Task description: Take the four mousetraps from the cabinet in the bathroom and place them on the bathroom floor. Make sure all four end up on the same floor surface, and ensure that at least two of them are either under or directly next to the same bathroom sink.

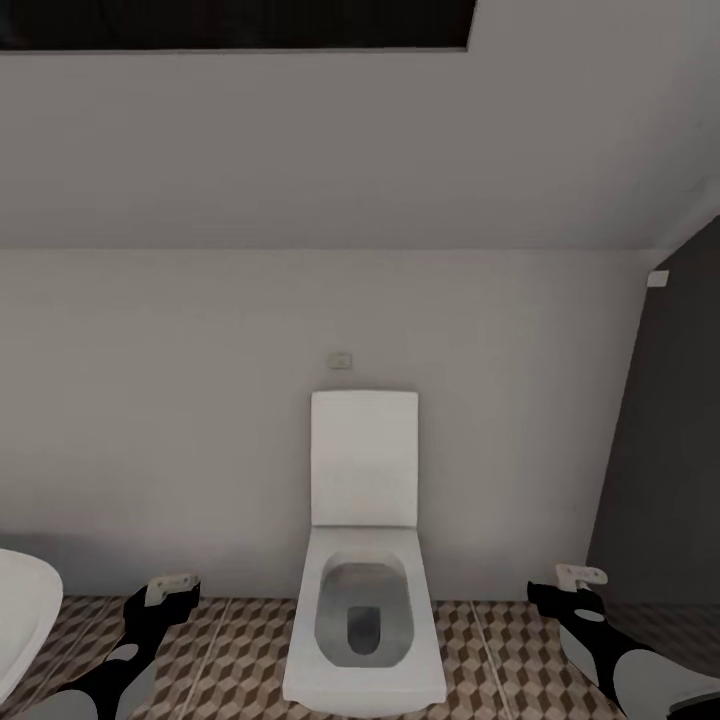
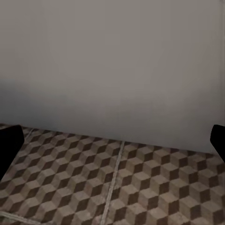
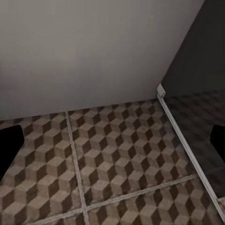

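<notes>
- Both jaws spread wide, holding nothing: left gripper (image 1: 170,590) and right gripper (image 1: 578,588) flank the toilet (image 1: 364,600).
- Bathroom floor (image 2: 117,183) beneath; mousetraps, cabinet unseen.
- Risk: driving forward bumps toilet.

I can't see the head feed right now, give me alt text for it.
A white rectangular toilet with raised lid stands against a pale wall on the cube-patterned brown-and-cream tiled floor, both black grippers, left and right, low at the sides.

white toilet (image 1: 363,560) against a plain grey wall (image 1: 200,400), dark window (image 1: 235,22) high above, dark panel (image 1: 665,440) at right
</notes>
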Available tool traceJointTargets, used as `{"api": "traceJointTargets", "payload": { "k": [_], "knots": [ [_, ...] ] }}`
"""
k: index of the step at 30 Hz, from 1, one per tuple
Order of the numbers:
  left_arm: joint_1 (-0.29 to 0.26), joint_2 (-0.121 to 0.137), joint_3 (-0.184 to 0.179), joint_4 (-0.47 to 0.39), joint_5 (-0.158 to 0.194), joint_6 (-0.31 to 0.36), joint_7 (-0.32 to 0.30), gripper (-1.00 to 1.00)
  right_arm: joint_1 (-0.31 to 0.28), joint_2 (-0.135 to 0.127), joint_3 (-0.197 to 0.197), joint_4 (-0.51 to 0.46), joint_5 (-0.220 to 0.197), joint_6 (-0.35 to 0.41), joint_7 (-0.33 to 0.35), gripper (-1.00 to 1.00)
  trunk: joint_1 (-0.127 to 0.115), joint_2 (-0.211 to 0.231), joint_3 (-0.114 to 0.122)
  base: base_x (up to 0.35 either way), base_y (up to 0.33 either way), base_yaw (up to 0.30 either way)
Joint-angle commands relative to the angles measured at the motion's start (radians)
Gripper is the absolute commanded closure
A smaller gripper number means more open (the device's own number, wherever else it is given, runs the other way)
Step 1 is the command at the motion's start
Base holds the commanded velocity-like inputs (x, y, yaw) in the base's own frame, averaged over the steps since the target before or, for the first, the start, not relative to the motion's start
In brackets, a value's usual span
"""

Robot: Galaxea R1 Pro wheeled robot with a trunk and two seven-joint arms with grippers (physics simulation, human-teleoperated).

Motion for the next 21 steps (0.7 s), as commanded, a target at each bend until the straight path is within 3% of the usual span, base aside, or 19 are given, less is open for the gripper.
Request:
{"api": "traceJointTargets", "payload": {
  "k": [1, 21],
  "knots": [
    [-0.001, 0.0, -0.009, 0.0, 0.004, -0.003, 0.006, -1.0, -0.001, 0.0, 0.008, 0.0, -0.009, -0.002, -0.003, -1.0, -0.004, 0.007, 0.002, 0.0, 0.0, 0.0],
    [-0.001, 0.0, -0.009, 0.0, 0.004, -0.003, 0.006, -1.0, -0.001, 0.0, 0.009, 0.0, -0.01, 0.001, 0.006, -1.0, -0.081, 0.147, 0.059, 0.0, 0.0, 0.008]
  ]
}}
